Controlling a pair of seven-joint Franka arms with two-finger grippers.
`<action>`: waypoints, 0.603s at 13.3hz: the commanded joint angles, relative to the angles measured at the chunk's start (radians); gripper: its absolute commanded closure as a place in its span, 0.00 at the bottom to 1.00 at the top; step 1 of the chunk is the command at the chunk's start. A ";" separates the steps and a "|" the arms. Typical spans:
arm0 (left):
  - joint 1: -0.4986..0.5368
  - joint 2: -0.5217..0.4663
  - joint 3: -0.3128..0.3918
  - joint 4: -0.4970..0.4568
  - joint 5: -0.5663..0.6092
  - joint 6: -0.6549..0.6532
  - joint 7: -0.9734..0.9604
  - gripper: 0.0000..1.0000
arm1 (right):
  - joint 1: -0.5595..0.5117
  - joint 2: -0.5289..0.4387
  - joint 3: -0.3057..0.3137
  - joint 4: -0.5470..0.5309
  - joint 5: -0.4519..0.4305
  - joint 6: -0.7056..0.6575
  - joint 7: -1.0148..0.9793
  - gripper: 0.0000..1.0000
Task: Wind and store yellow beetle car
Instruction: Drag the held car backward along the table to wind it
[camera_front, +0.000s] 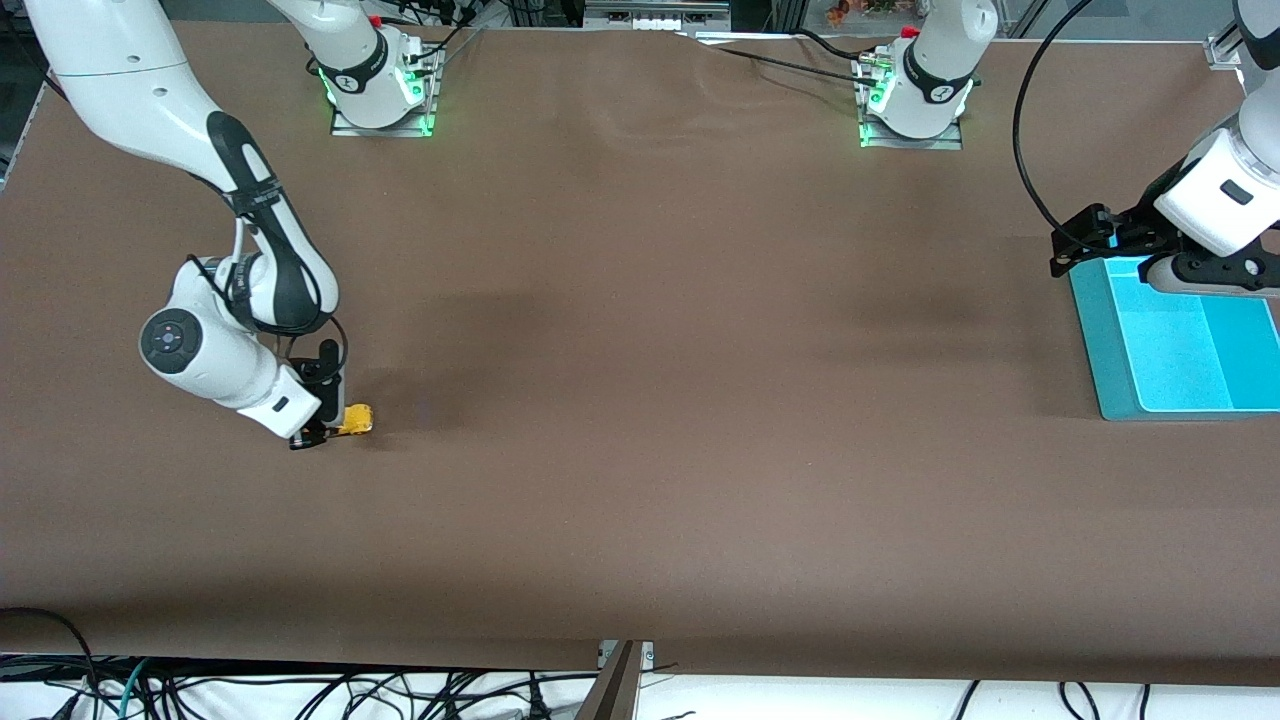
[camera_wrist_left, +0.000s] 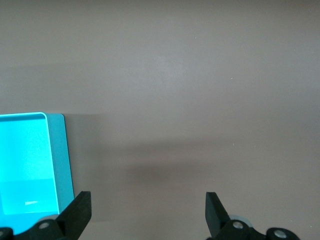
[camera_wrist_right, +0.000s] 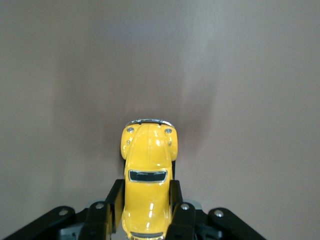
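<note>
The right gripper (camera_front: 322, 432) is down at the table (camera_front: 640, 400) toward the right arm's end, and its fingers (camera_wrist_right: 176, 200) are clamped on the sides of the yellow car (camera_wrist_right: 148, 175). In the right wrist view the car's rounded hood and chrome bumper poke out ahead of the fingers, dark windscreen just between them. From the front the car (camera_front: 357, 418) shows as a small yellow spot sticking out of the gripper, low at the brown cloth. Over at the left arm's end, the left gripper (camera_wrist_left: 148, 212) waits with its fingers spread wide and nothing between them, hanging over the edge of a cyan bin (camera_front: 1110, 370).
</note>
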 joint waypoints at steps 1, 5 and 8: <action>0.004 -0.008 -0.001 0.001 -0.024 -0.010 -0.003 0.00 | -0.070 0.046 0.004 -0.020 -0.002 -0.022 -0.027 0.90; 0.004 -0.008 -0.001 0.001 -0.024 -0.010 -0.003 0.00 | -0.198 0.058 0.004 -0.009 -0.002 0.014 -0.153 0.90; 0.004 -0.008 -0.001 0.001 -0.024 -0.010 -0.003 0.00 | -0.242 0.074 0.004 -0.002 -0.002 0.037 -0.226 0.90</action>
